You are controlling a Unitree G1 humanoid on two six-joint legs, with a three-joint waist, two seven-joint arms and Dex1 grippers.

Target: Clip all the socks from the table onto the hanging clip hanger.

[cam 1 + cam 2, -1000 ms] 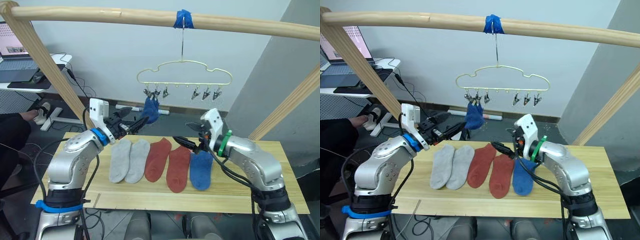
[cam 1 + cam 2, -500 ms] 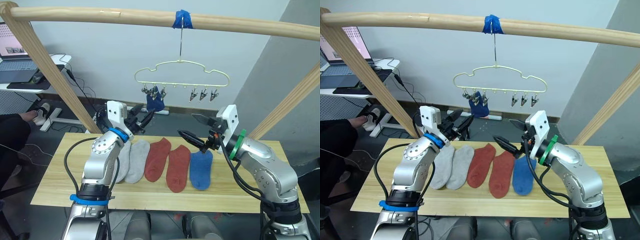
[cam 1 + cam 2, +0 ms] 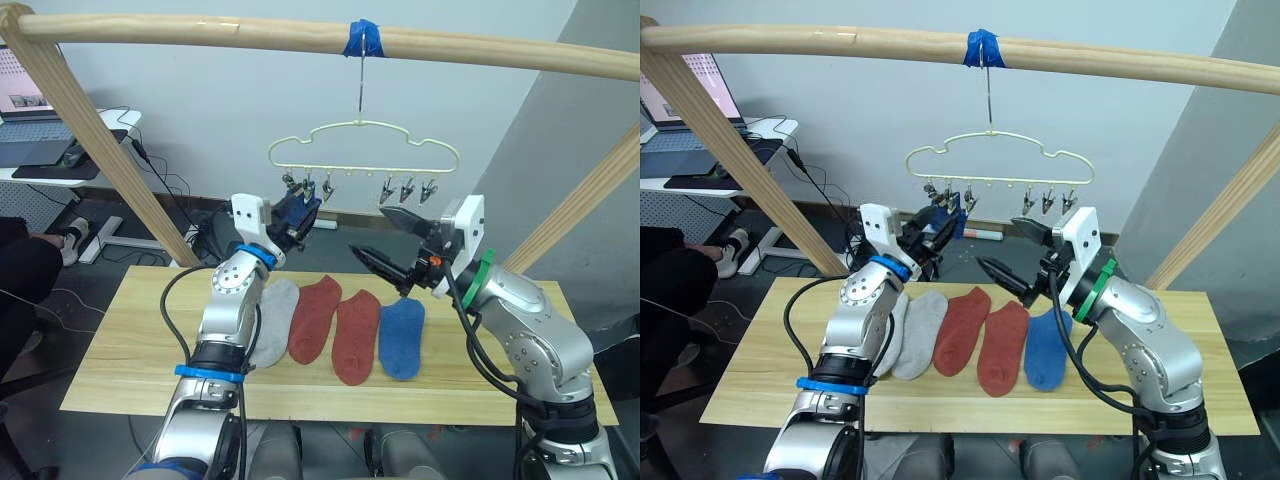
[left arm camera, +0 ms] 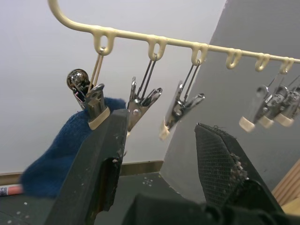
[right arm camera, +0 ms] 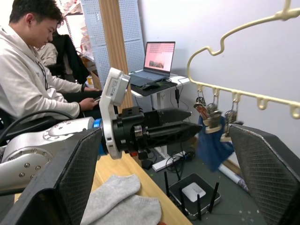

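Your left gripper holds its jaws open just below the hanger clips, beside the clipped blue sock. Your right gripper is open too (raised, empty). Five socks lie on the surface.

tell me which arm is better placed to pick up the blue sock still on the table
Right, probably. The right gripper, open and empty, hangs above the blue sock at the row's right end. The left gripper, open too, is up at the clip hanger by the hung sock.
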